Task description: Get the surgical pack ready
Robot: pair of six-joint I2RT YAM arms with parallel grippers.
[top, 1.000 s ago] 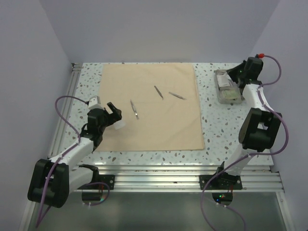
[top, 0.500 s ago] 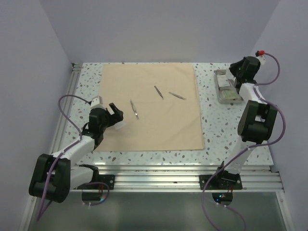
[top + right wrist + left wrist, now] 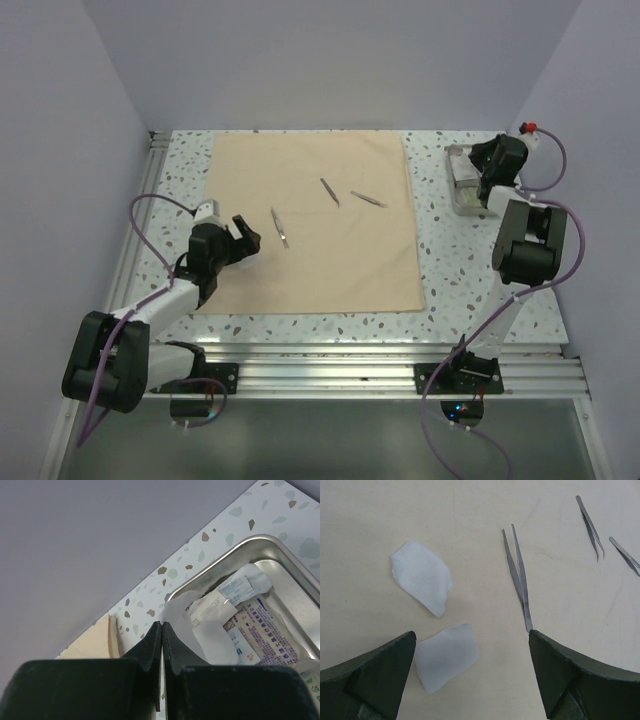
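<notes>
**Layout.** The table (image 3: 450, 270) carries the tan cloth (image 3: 330, 260), spread flat at centre with its edges parallel to the table edges. The steel tray (image 3: 461, 195) stands at the far right, apart from the cloth, with its long axis running near to far.

**Arms.** The left arm reaches low over the near-left part of the cloth. The left gripper (image 3: 242, 232) points far-right with its jaws spread wide and nothing between them. The right arm is folded steeply, its wrist over the tray's far end. The right gripper (image 3: 161, 625) is fully closed. A clear sachet (image 3: 176, 611) lies just beside its tips; whether it is pinched cannot be told.

**Contents.**
- Sachets (image 3: 250, 625) are piled in the tray. Their blue print is too small to read.
- Three tweezers lie on the cloth:
  - Left tweezers (image 3: 519, 580): long axis near to far, spread tips pointing far.
  - Middle tweezers (image 3: 329, 191): lies diagonally.
  - Right tweezers (image 3: 367, 198): lies diagonally.
- Two white pads (image 3: 422, 582) lie just left of the left tweezers, the nearer one between the open fingers.
</notes>
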